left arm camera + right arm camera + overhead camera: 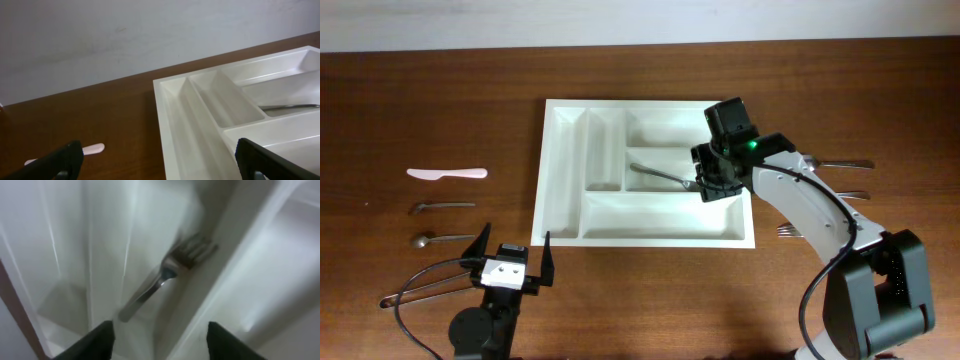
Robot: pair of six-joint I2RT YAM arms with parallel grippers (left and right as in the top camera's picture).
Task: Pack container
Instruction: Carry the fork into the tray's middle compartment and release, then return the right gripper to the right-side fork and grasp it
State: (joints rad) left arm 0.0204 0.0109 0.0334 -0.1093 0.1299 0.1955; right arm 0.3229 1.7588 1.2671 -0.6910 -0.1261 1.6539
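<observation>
The white cutlery tray (570, 225) lies in the middle of the table; it also shows in the left wrist view (200, 100) and fills the right wrist view (260, 255). A metal fork (660, 176) lies in its middle wide compartment, also seen in the right wrist view (165, 275). My right gripper (712, 185) hangs over that compartment's right end, open and empty (159, 340), the fork free below it. My left gripper (512, 250) is open and empty at the tray's front left corner (155, 162).
A pink plastic knife (446, 173), a metal utensil (442, 206) and a spoon (438, 239) lie left of the tray. More utensils (842, 163) lie right of the tray, partly under the right arm. The pink knife also shows in the left wrist view (92, 148).
</observation>
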